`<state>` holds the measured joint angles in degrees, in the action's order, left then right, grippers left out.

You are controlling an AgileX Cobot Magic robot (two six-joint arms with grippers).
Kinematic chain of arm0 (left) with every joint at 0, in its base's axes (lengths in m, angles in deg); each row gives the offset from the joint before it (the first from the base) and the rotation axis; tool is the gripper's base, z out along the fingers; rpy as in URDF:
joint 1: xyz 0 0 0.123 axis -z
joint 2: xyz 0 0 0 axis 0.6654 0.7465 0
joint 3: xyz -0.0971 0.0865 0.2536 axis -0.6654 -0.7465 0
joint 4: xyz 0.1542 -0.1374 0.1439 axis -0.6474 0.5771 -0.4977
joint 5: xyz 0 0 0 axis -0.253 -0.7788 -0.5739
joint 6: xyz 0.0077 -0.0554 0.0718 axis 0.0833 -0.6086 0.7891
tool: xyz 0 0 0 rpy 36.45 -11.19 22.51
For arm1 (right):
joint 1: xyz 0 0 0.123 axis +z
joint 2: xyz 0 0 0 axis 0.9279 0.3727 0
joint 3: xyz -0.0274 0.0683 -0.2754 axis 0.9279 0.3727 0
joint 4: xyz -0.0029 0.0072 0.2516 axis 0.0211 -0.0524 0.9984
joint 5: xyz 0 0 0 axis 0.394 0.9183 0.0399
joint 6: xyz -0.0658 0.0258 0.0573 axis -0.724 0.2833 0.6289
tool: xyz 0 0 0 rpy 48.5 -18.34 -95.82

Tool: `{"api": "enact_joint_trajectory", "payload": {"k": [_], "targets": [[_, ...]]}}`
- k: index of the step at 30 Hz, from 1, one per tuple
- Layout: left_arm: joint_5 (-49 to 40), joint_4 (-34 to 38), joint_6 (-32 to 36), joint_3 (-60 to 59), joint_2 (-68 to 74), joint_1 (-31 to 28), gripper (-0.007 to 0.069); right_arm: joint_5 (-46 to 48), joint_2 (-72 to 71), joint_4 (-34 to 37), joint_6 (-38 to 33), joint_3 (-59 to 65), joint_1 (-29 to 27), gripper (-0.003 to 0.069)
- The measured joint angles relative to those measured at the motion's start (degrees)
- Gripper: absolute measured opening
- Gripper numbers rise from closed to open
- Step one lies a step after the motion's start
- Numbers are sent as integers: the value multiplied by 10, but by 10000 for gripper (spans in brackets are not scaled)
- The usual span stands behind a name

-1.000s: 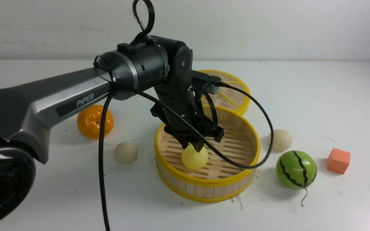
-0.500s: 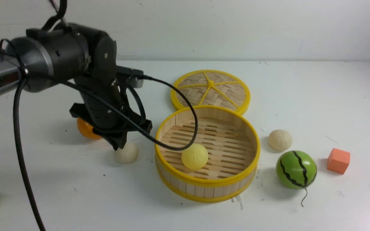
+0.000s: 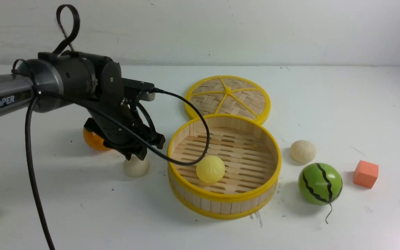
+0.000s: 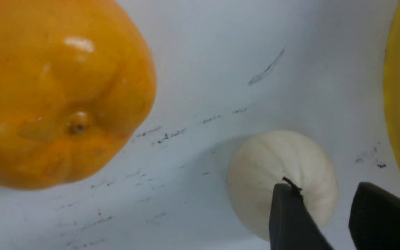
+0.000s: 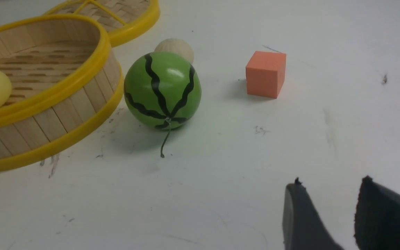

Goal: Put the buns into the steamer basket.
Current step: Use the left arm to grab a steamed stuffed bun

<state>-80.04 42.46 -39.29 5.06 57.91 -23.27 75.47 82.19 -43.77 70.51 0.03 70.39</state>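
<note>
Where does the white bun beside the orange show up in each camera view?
Front view: white bun between the orange and the steamer basket, just under the left gripper.
Left wrist view: bun partly behind one fingertip, with the orange close by.
Right wrist view: not in it.
Shared landmark: the basket's yellow rim.

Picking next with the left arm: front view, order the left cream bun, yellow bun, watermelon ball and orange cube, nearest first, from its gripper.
1. Cream bun, just under the left gripper.
2. Yellow bun, inside the steamer basket.
3. Watermelon ball, right of the basket.
4. Orange cube, far right.
</note>
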Motion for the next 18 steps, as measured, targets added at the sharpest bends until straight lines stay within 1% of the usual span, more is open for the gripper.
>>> {"api": "enact_joint_trajectory", "payload": {"k": [6, 11, 15, 16, 17, 18], "targets": [[30, -18, 0, 0, 14, 0, 243, 0, 0, 0, 0, 0, 0, 239], [32, -24, 0, 0, 15, 0, 227, 0, 0, 0, 0, 0, 0, 239], [16, -25, 0, 0, 15, 0, 183, 0, 0, 0, 0, 0, 0, 239], [2, -25, 0, 0, 17, 0, 130, 0, 0, 0, 0, 0, 0, 239], [-4, -25, 0, 0, 18, 0, 108, 0, 0, 0, 0, 0, 0, 239], [-10, -25, 0, 0, 20, 0, 67, 0, 0, 0, 0, 0, 0, 239]]}}
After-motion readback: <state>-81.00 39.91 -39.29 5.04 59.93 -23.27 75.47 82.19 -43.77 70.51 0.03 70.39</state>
